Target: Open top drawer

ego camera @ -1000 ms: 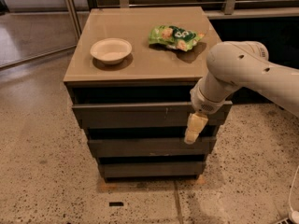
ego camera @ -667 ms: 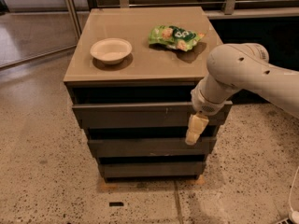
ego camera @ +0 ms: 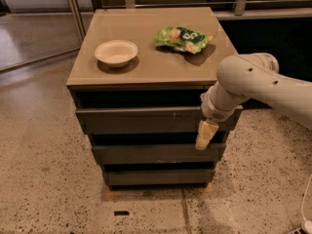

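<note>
The top drawer [ego camera: 141, 119] is the widest dark grey flat front of the cabinet, with no handle and small pale marks right of centre. It stands out a little from the cabinet, with a dark gap above it. My gripper [ego camera: 202, 145] hangs on the white arm [ego camera: 253, 82], pointing down in front of the drawer's right end. Its pale tip reaches below the drawer's lower edge. I cannot tell whether it touches the drawer front.
A white bowl [ego camera: 116, 52] and a green snack bag [ego camera: 184, 38] lie on the tan cabinet top [ego camera: 156, 69]. Two narrower grey drawers [ego camera: 156, 153] sit below the top one. Speckled floor surrounds the cabinet. A metal rail [ego camera: 73, 9] stands at the back left.
</note>
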`<state>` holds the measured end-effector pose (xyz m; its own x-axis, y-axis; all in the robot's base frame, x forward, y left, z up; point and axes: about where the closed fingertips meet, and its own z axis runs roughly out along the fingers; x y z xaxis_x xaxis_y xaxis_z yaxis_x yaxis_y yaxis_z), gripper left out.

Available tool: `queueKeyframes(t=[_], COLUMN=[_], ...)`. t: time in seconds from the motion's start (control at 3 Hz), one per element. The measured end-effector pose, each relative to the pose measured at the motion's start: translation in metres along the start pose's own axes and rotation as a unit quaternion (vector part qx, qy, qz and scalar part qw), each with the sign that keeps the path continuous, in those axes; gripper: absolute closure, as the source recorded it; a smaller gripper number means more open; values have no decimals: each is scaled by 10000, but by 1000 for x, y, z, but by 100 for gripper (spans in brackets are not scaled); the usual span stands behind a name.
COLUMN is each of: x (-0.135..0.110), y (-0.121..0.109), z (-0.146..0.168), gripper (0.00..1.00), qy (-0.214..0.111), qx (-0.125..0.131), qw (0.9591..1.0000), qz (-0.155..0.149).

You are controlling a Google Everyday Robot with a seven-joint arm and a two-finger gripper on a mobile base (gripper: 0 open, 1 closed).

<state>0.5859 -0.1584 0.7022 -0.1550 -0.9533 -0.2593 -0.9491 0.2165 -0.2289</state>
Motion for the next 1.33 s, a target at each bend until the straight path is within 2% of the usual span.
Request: queueKeyframes(t=[0.67, 1.0, 1.33], x=[13, 9, -5], y=[-20, -33, -47], z=[34, 49, 81], gripper=[0, 0, 0], qy=[-73, -155, -277], qx=[-10, -42, -280], qw=[10000, 9998, 9988], qz=[-10, -112, -277])
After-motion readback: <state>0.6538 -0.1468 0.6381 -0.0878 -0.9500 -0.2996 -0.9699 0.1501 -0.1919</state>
